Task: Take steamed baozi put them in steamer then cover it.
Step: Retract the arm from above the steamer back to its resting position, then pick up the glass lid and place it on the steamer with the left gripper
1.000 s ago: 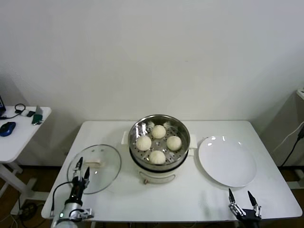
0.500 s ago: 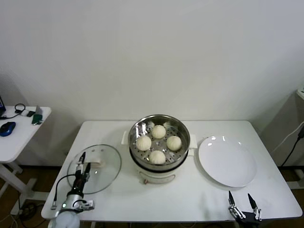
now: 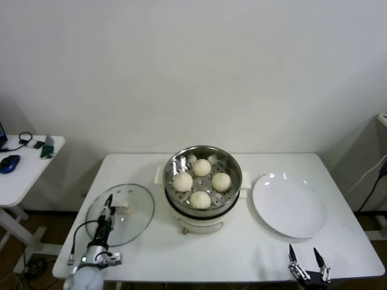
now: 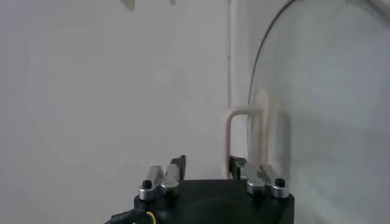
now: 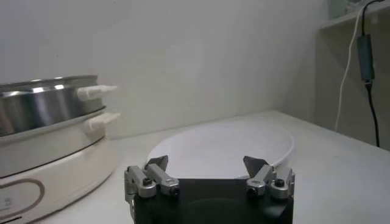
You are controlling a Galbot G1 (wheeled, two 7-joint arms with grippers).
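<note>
Four cream-white baozi [image 3: 200, 199] lie in the shiny steamer [image 3: 202, 148] on its white pot base at the table's middle. The glass cover [image 3: 130, 225] lies flat on the table to the steamer's left, with its cream bar handle [image 3: 125, 207] up. My left gripper [image 3: 109, 202] reaches over the cover's near-left part beside that handle. In the left wrist view the left gripper [image 4: 207, 163] has its jaws half drawn in with the wall and the handle's outer bar in view between them; the handle [image 4: 247, 122] stands just past one fingertip. My right gripper [image 3: 306, 258] waits open at the front right edge.
A flat white plate [image 3: 289, 205] lies right of the steamer; in the right wrist view the plate [image 5: 225, 146] is ahead of the right gripper [image 5: 207, 162] and the steamer [image 5: 42, 103] is off to one side. A small side table [image 3: 24, 175] stands at far left.
My left gripper has moved forward over the cover toward its handle, and its fingers have drawn closer together. The right gripper has sunk slightly at the table edge.
</note>
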